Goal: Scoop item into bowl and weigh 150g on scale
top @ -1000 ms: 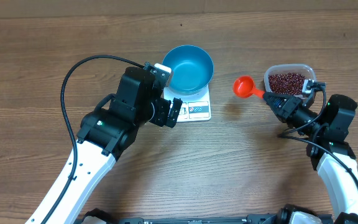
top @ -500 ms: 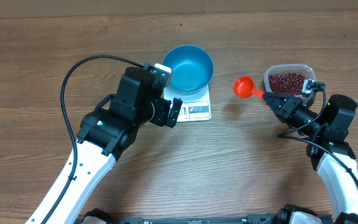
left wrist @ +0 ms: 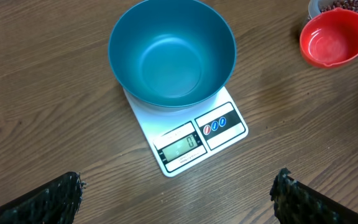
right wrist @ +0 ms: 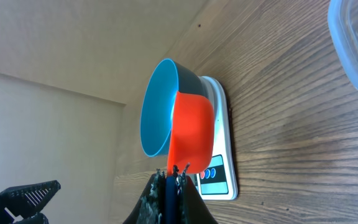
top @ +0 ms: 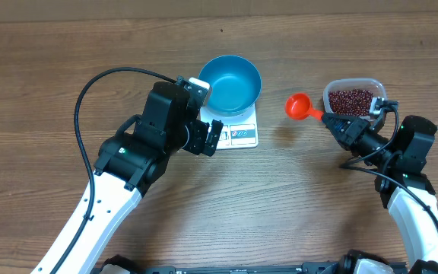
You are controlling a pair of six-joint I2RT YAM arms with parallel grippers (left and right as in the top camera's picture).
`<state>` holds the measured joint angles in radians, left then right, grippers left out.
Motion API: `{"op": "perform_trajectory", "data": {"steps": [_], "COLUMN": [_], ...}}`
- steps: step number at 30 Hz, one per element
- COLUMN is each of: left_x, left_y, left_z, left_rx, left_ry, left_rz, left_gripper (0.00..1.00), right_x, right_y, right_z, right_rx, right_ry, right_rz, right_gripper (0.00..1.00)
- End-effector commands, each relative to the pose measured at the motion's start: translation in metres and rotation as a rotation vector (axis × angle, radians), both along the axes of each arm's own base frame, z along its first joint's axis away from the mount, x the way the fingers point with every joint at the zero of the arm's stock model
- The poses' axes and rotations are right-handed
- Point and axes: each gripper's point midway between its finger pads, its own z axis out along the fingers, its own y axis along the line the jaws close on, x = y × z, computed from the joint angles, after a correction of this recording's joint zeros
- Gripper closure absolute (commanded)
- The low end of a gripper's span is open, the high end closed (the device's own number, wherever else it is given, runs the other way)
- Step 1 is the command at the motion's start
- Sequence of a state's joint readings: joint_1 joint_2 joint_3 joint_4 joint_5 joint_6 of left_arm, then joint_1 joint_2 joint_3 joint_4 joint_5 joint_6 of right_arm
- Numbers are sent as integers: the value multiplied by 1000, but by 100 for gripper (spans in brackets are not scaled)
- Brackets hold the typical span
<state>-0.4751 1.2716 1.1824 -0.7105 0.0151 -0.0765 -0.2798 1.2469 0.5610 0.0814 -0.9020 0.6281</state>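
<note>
The blue bowl (top: 232, 84) (left wrist: 171, 53) (right wrist: 157, 106) stands empty on the white scale (top: 243, 136) (left wrist: 191, 146) (right wrist: 221, 171). Dark red beans (top: 352, 99) (left wrist: 348, 5) fill a clear tub. My right gripper (top: 331, 122) (right wrist: 174, 171) is shut on the handle of a red scoop (top: 299, 105) (left wrist: 334, 37) (right wrist: 193, 130). The scoop's cup is empty and hangs between the scale and the tub. My left gripper (top: 206, 139) (left wrist: 179, 199) is open high above the table near the scale, with nothing between its fingertips (left wrist: 61, 196).
The clear plastic tub (top: 353, 81) (right wrist: 353, 56) sits at the right, close behind the right gripper. A black cable (top: 90, 87) loops over the table left of the left arm. Bare wooden tabletop (top: 295, 198) lies in front of the scale.
</note>
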Motion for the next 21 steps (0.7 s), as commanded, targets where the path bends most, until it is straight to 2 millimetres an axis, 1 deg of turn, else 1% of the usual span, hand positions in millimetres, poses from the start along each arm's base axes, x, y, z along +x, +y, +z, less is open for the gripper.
{"op": "perform_trajectory", "data": {"steps": [1,7,11,13,17,21], "left_x": [0,0,0,0,0,0], "left_y": [0,0,0,0,0,0], "left_z": [6,6,6,6,6,6], "left_rx": [-24,-24,-23,-24,-23,-24], "left_ry": [-7,-7,-7,-7,-7,-7], "left_rz": [8,8,7,8,7,8], "left_gripper": [1,0,0,0,0,1], "right_x": [4,4,6,7,15,19], "right_y": [-1,-1,0,-1,-11,-30], "right_z": [10,12,23,33,49,61], "right_rx": [-9,-10,-11,-16,-73,-222], "right_ry": [-32,-37,-55,-63,-66,-19], "right_rz": [8,9,17,14,-37,-98], "right_gripper": [96,96,96,96,96,96]}}
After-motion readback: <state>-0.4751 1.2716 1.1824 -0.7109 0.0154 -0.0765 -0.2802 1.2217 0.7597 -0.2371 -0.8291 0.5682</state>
